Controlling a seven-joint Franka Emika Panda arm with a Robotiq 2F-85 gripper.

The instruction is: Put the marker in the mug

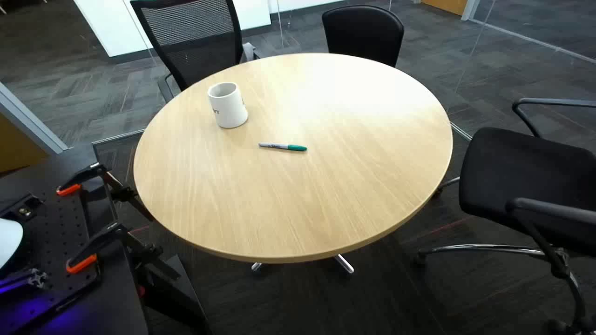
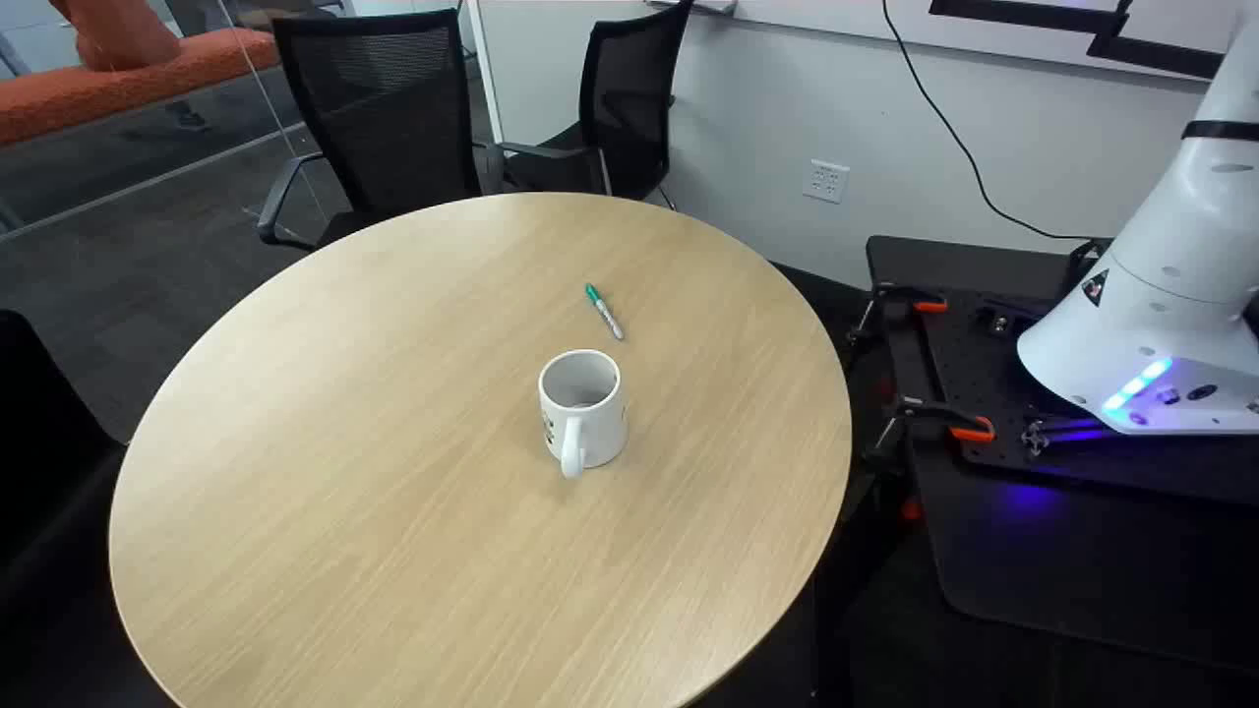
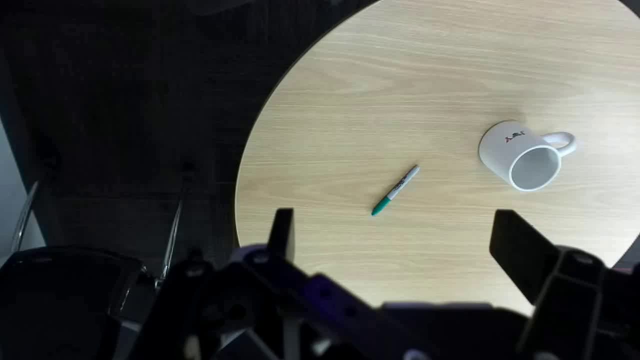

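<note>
The marker has a pale grey barrel with dark print and a green-teal end. It lies flat on the round wooden table, and it shows in both exterior views [image 1: 282, 147] [image 2: 604, 313] and in the wrist view [image 3: 395, 190]. The white mug [image 1: 227, 105] stands upright close to the marker and apart from it. It also shows in an exterior view [image 2: 582, 413], with its handle, and at the right of the wrist view [image 3: 520, 155]. My gripper [image 3: 394, 212] is open and empty, above the table. The marker appears beyond the gap between the fingertips. The gripper is outside both exterior views.
The round wooden table [image 1: 298, 200] has black chairs [image 1: 526, 177] around it. A black stand [image 2: 1043, 551] with orange-tipped clamps [image 2: 969, 431] carries the white arm base [image 2: 1170, 324] beside the table. A white wall [image 2: 767, 147] stands behind.
</note>
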